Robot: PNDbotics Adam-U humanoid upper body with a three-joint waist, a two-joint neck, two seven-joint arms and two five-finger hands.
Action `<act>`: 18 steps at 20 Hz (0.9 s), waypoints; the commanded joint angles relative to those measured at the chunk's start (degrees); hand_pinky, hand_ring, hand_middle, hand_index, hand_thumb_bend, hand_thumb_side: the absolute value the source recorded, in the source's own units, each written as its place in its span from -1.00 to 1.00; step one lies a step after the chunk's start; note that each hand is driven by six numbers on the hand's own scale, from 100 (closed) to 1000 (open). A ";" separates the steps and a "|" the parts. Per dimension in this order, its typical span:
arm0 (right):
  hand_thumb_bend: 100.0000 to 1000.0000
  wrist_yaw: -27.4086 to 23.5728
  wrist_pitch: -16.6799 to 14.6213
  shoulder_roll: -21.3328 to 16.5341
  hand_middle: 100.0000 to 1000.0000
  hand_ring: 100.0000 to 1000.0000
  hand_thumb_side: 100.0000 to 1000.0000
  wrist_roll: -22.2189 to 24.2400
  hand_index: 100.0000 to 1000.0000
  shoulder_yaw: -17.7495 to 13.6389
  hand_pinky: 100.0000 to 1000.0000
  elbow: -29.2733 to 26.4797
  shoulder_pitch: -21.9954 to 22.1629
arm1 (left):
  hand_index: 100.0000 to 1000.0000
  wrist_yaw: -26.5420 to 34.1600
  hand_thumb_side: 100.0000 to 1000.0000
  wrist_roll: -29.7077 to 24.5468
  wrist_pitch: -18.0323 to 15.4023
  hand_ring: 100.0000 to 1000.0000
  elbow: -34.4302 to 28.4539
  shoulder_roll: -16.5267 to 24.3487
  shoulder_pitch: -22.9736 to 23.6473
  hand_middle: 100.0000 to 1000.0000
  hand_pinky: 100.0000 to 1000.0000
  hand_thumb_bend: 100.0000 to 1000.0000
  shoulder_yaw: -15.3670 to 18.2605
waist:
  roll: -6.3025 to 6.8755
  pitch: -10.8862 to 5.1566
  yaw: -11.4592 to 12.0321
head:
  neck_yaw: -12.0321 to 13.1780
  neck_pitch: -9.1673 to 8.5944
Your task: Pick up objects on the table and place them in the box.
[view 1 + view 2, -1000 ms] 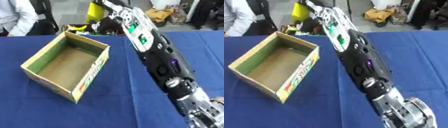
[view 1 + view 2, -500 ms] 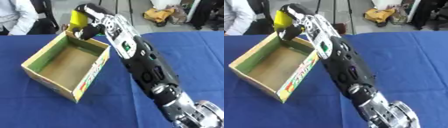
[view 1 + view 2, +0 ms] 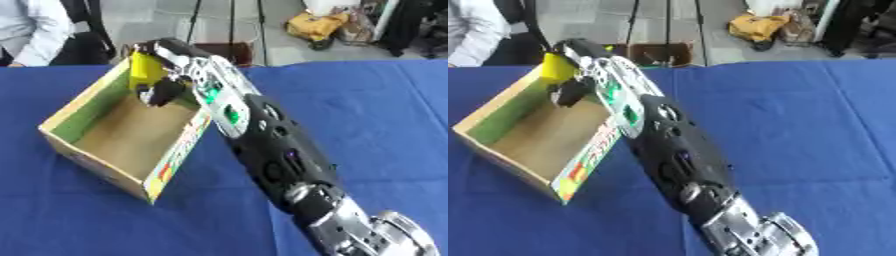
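- Step in hand, as I judge it: the placing step. The right hand (image 3: pixel 166 82) is stretched across the table and hangs over the far end of the box (image 3: pixel 87 152), above its open top.
- The hand's fingers are curled around 1 yellow object (image 3: pixel 144 70), which sits upright in the grasp, above the box's far corner and not yet down on the box floor.
- The box is open-topped cardboard with green inner walls and a printed outer side; it lies askew on the blue table (image 3: pixel 376 120). Its brown floor shows nothing lying in it, though the arm hides the far right corner.
- What the next move calls for, in my view: lower the yellow object a little further inside the walls, clear of the far rim, then uncurl the fingers so it drops onto the floor, and lift the arm straight out without catching the right wall, which the forearm crosses closely.
- Count: 1 box, 1 yellow object, 1 robot arm in view.
- No other loose object shows on the blue cloth in either view; whether more wait outside the views I cannot tell.
- The left hand shows in neither view.
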 commanded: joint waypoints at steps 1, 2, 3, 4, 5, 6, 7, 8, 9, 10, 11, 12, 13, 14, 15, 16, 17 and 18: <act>-1.00 1.63 -0.22 0.94 0.09 0.76 -0.90 -0.20 0.10 0.01 0.02 0.65 -0.77 | 0.76 0.20 0.93 -0.28 -0.13 0.09 -1.14 0.79 -0.40 0.14 -0.32 -1.00 -0.02 | 0.26 -0.97 0.24 | -0.28 -0.53; -1.00 2.10 -0.20 1.25 0.09 0.76 -0.90 -0.22 0.10 -0.02 0.02 1.18 -0.58 | 0.76 0.20 0.93 -0.31 -0.14 0.09 -1.14 0.78 -0.42 0.14 -0.32 -1.00 -0.04 | 0.25 -0.92 0.30 | -0.35 -0.60; -1.00 2.61 -0.16 1.55 0.09 0.75 -0.90 -0.29 0.10 -0.07 0.01 1.76 -0.39 | 0.76 0.20 0.93 -0.33 -0.16 0.09 -1.14 0.77 -0.43 0.14 -0.32 -1.00 -0.05 | 0.25 -0.87 0.37 | -0.42 -0.66; -1.00 3.13 -0.11 1.88 0.09 0.75 -0.90 -0.41 0.10 -0.15 0.01 2.31 -0.18 | 0.76 0.20 0.93 -0.35 -0.17 0.09 -1.14 0.77 -0.44 0.14 -0.32 -1.00 -0.07 | 0.23 -0.82 0.44 | -0.48 -0.70; -1.00 3.60 -0.07 2.23 0.09 0.75 -0.90 -0.55 0.10 -0.27 0.01 2.81 0.02 | 0.76 0.20 0.93 -0.38 -0.18 0.09 -1.14 0.78 -0.44 0.14 -0.32 -1.00 -0.09 | 0.20 -0.77 0.52 | -0.52 -0.73; -1.00 4.04 -0.05 2.54 0.09 0.75 -0.90 -0.68 0.10 -0.36 0.01 3.26 0.18 | 0.76 0.20 0.93 -0.42 -0.19 0.09 -1.14 0.78 -0.46 0.14 -0.32 -1.00 -0.11 | 0.16 -0.73 0.59 | -0.56 -0.75; -1.00 4.48 -0.06 2.83 0.09 0.75 -0.90 -0.79 0.10 -0.41 0.01 3.71 0.31 | 0.76 0.19 0.93 -0.46 -0.19 0.09 -1.14 0.78 -0.48 0.14 -0.32 -1.00 -0.14 | 0.12 -0.67 0.66 | -0.61 -0.80; -1.00 4.92 -0.07 3.10 0.09 0.75 -0.90 -0.92 0.10 -0.45 0.01 4.13 0.42 | 0.76 0.19 0.93 -0.51 -0.19 0.09 -1.14 0.76 -0.50 0.14 -0.32 -1.00 -0.16 | 0.09 -0.62 0.72 | -0.64 -0.84; -1.00 5.37 -0.09 3.36 0.10 0.76 -0.90 -1.07 0.11 -0.50 0.01 4.54 0.52 | 0.76 0.19 0.93 -0.56 -0.18 0.09 -1.14 0.75 -0.50 0.14 -0.32 -1.00 -0.19 | 0.08 -0.59 0.78 | -0.69 -0.88; -1.00 5.77 -0.09 3.56 0.10 0.76 -0.90 -1.22 0.12 -0.57 0.02 4.89 0.61 | 0.76 0.18 0.93 -0.60 -0.20 0.09 -1.14 0.76 -0.50 0.14 -0.32 -1.00 -0.20 | 0.08 -0.56 0.84 | -0.75 -0.88; -1.00 6.16 -0.10 3.72 0.11 0.77 -0.90 -1.35 0.12 -0.63 0.04 5.23 0.66 | 0.76 0.19 0.93 -0.61 -0.23 0.09 -1.14 0.78 -0.50 0.14 -0.32 -1.00 -0.20 | 0.06 -0.54 0.90 | -0.80 -0.86; -1.00 6.56 -0.13 3.83 0.12 0.78 -0.89 -1.40 0.14 -0.65 0.05 5.58 0.69 | 0.76 0.20 0.93 -0.60 -0.26 0.09 -1.14 0.80 -0.51 0.14 -0.32 -1.00 -0.19 | 0.03 -0.53 0.95 | -0.82 -0.86; -1.00 6.92 -0.19 3.90 0.14 0.79 -0.87 -1.42 0.18 -0.68 0.07 5.88 0.68 | 0.76 0.21 0.93 -0.59 -0.28 0.09 -1.14 0.83 -0.52 0.14 -0.32 -1.00 -0.18 | -0.01 -0.51 1.00 | -0.83 -0.88; -1.00 7.23 -0.29 3.96 0.18 0.82 -0.84 -1.46 0.22 -0.70 0.12 6.09 0.66 | 0.76 0.21 0.93 -0.59 -0.28 0.09 -1.14 0.85 -0.54 0.14 -0.32 -1.00 -0.18 | -0.07 -0.48 1.04 | -0.84 -0.91; -1.00 7.55 -0.39 4.00 0.20 0.86 -0.83 -1.53 0.25 -0.71 0.14 6.24 0.62 | 0.76 0.21 0.93 -0.61 -0.27 0.09 -1.14 0.85 -0.58 0.14 -0.32 -1.00 -0.19 | -0.12 -0.46 1.08 | -0.84 -0.95; -1.00 7.91 -0.48 4.06 0.24 0.89 -0.84 -1.55 0.28 -0.69 0.17 6.39 0.60 | 0.76 0.21 0.93 -0.63 -0.26 0.09 -1.14 0.85 -0.61 0.14 -0.32 -1.00 -0.20 | -0.15 -0.44 1.13 | -0.85 -0.97; -1.00 8.31 -0.65 4.14 0.29 0.95 -0.84 -1.43 0.35 -0.62 0.22 6.56 0.58 | 0.76 0.21 0.93 -0.66 -0.26 0.09 -1.14 0.87 -0.64 0.14 -0.32 -1.00 -0.21 | -0.18 -0.44 1.18 | -0.87 -0.98; -1.00 8.85 -0.96 4.19 0.34 1.00 -0.82 -1.13 0.40 -0.48 0.25 6.73 0.54 | 0.76 0.22 0.93 -0.67 -0.27 0.09 -1.14 0.90 -0.64 0.14 -0.32 -1.00 -0.21 | -0.19 -0.45 1.23 | -0.90 -0.98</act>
